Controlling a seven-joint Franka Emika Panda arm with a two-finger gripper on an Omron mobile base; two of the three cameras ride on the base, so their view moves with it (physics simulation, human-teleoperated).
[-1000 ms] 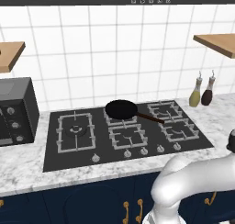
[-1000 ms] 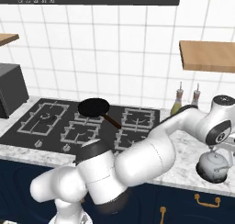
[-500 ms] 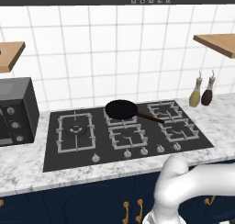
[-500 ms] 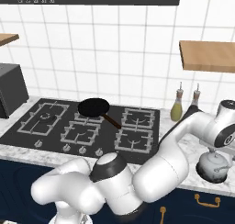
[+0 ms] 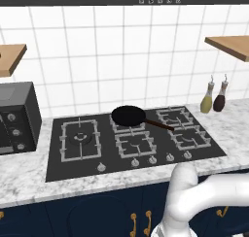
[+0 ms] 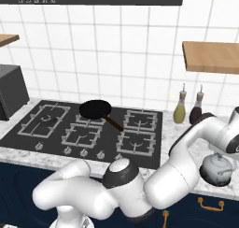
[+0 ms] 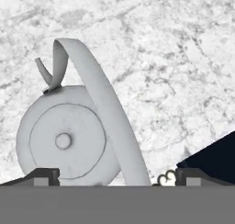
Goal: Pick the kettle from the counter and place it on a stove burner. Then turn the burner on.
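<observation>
Kettle point(image 7: 69, 136) under wide-open hand point(image 7: 117, 176), near counter point(image 7: 174, 58) edge.

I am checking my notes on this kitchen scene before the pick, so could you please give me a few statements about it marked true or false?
1. The kettle stands on the white marble counter. True.
2. The gripper is shut on the kettle's handle. False: the jaws stand open, one fingertip on each side, above the kettle.
3. The black frying pan sits on the cooktop. True.
4. The kettle is on the largest burner. False: that burner's grate is bare; the kettle is on the counter to the right of the cooktop.
5. Two bottles stand by the tiled wall. True.
</observation>
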